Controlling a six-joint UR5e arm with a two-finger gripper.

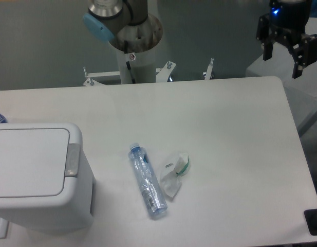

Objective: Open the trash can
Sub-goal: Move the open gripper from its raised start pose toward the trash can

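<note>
Trash can (37, 175), lid down, cut off at left; gripper (284, 50) spread, top cropped.

White trash can (35, 175) w/ grey latch; black end effector (284, 49).

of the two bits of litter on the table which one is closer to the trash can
The clear plastic bottle, lying on its side; the crumpled wrapper sits on its far side.

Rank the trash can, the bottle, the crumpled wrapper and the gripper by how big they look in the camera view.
1. Trash can, by far the largest.
2. Gripper; it hangs above the table's far corner at a different distance from the camera.
3. Bottle, long and thin.
4. Wrapper, the smallest.
</note>
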